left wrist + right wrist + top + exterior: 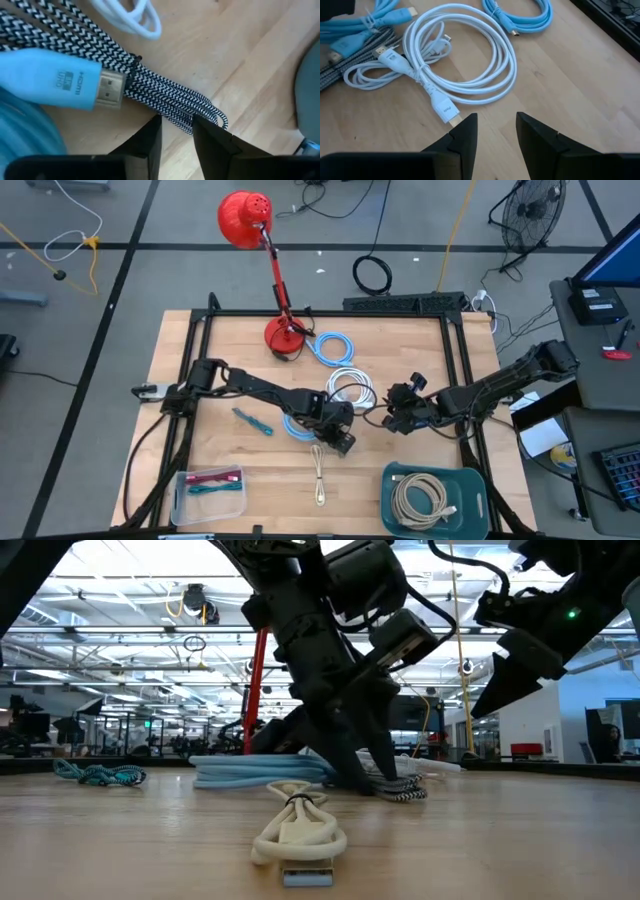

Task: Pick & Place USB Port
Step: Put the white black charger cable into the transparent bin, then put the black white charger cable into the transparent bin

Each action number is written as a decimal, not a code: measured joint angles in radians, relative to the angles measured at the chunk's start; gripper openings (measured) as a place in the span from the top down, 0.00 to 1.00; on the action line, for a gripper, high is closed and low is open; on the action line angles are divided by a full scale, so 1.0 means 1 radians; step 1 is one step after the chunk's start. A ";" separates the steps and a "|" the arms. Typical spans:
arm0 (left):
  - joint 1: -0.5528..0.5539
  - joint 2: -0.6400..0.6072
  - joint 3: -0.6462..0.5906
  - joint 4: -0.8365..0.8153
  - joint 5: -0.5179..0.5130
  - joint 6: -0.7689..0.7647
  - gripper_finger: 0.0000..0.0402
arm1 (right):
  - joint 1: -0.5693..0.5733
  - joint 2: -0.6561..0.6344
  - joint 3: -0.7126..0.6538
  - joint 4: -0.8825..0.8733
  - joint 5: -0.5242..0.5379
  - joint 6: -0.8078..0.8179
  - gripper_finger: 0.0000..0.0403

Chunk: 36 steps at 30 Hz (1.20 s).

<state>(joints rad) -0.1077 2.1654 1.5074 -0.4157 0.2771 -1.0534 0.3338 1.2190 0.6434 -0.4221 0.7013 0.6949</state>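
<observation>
**Left hand lowered over the braided cable bundle, right hand waiting beside**

While the left hand [338,435] stands low at the centre of the high view, its two dark fingers [145,142] are spread a little and reach down on both sides of the looped end of a black-and-white braided cable [165,95]. I judge this placing is made for a pinch on that bundle, because the loop lies just between the tips and nothing is held yet. A light blue HDMI plug [65,82] lies across the same bundle, touching it, so the fingers go to the free end and not to the middle.

The right hand [403,418] hovers right of centre in the high view, also spread and empty, beside a coiled white cable [465,65]. It seems to wait.

At the lower right of the high view a teal bin [436,476] already keeps one beige coil, and at the lower left a clear box [210,490] keeps small cables; these look like the places for sorted things. A beige USB cable [298,835], tied in a small bundle, lies alone on the bench [190,390] below the left hand in the high view.

Only the low view shows its flat metal plug facing the camera. The left wrist view shows the gap of the fingers around the braid; from above this is hidden under the arm. A red lamp [248,220] appears in the high view, at the top.
</observation>
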 joint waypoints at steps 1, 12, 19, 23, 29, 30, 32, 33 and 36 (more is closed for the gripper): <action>0.002 0.000 0.000 -0.007 0.000 0.001 0.76 | 0.003 0.000 0.000 0.000 0.001 0.000 0.68; -0.008 0.000 0.002 -0.025 0.006 0.082 0.99 | 0.010 0.000 0.000 0.007 0.001 0.000 0.68; -0.064 -0.007 0.001 0.004 0.005 0.143 1.00 | 0.010 0.000 0.000 0.007 0.001 0.000 0.68; -0.099 -0.042 0.001 0.004 -0.012 0.197 1.00 | 0.010 0.000 0.000 0.009 0.001 0.000 0.68; -0.143 -0.136 0.001 -0.001 -0.125 0.267 1.00 | 0.010 0.000 0.000 0.031 0.000 0.000 0.68; -0.148 -0.153 0.001 0.002 -0.142 0.275 1.00 | 0.010 0.000 0.000 0.032 0.001 0.000 0.68; -0.155 -0.184 0.001 0.000 -0.173 0.289 1.00 | 0.010 0.000 0.000 0.033 0.000 0.000 0.68; -0.158 -0.196 0.001 -0.004 -0.186 0.303 1.00 | 0.010 0.000 0.000 0.034 -0.002 0.000 0.68; -0.163 -0.220 0.001 -0.009 -0.204 0.425 1.00 | 0.009 0.000 0.000 0.041 -0.024 -0.002 0.68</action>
<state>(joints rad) -0.2707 1.9453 1.5085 -0.4249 0.0732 -0.6284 0.3430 1.2194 0.6434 -0.3808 0.6776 0.6925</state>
